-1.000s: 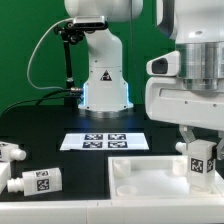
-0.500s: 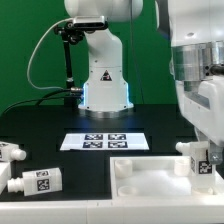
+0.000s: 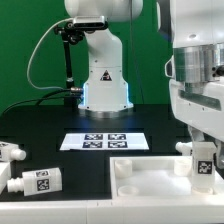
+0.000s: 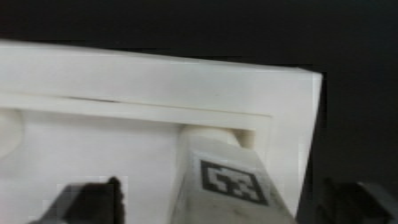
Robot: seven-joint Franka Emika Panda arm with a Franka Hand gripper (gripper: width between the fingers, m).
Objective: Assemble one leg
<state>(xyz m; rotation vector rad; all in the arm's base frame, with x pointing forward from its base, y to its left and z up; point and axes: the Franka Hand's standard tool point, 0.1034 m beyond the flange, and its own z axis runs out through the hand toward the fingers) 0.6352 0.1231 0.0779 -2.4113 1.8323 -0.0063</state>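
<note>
One white leg (image 3: 203, 162) with a black-and-white tag stands upright in the corner of the white tabletop piece (image 3: 150, 178) at the exterior view's right. My gripper (image 3: 204, 146) hangs right over this leg. In the wrist view the leg (image 4: 228, 178) runs up between my two dark fingertips (image 4: 98, 202), with a gap on each side, so the gripper (image 4: 228, 205) is open around it. The leg's narrow end sits in the tabletop's round corner socket. Two more legs lie at the exterior view's left, one (image 3: 11, 152) farther back and one (image 3: 36, 182) nearer.
The marker board (image 3: 105, 141) lies flat in the middle of the black table. The arm's white base (image 3: 105, 85) stands behind it, with a black cable at its left. A green wall closes the back.
The hand has shifted toward the exterior view's right and turned over the standing leg. The leg has turned about its upright axis, and it and the tabletop piece have shifted slightly right.
</note>
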